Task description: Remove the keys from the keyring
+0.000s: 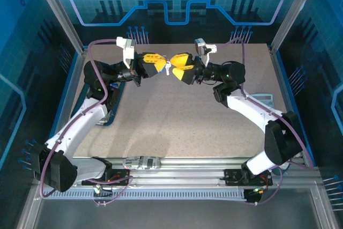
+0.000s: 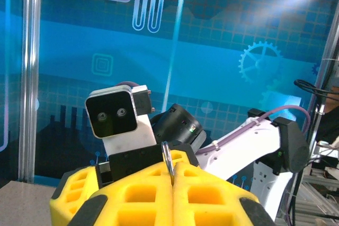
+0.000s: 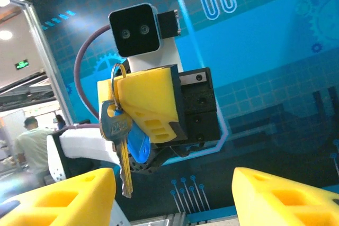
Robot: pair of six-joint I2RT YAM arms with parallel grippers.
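Left gripper [image 2: 174, 172] is clamping the keyring [image 2: 167, 154]: fingers pressed flat together, ring loop poking up out of the seam. Both arms are meeting in mid-air over the far middle of the table [image 1: 171, 127]. Right gripper [image 3: 174, 186] is facing it with fingers spread wide, holding nothing.

Keys [image 3: 116, 126] are hanging off the ring just beside the left's yellow finger, well above the table. 1 metal-headed key has its blade [image 3: 125, 170] pointing down. A blue piece [image 3: 140, 144] is tucked behind it; can't tell if that's a 2nd key.

Step in hand, as I'm reading it: right is lining up to grab a key. Task is looking early, nothing off the ring yet.

Doing it well:
- Go for the metal head, not the blade. The blade is thin and hanging free, so it's likely to pivot out.
- Centre the head between the 2 fingers before closing.
- Work the key round toward the ring's split end. A straight pull is risking dragging the ring out of the left's pinch.
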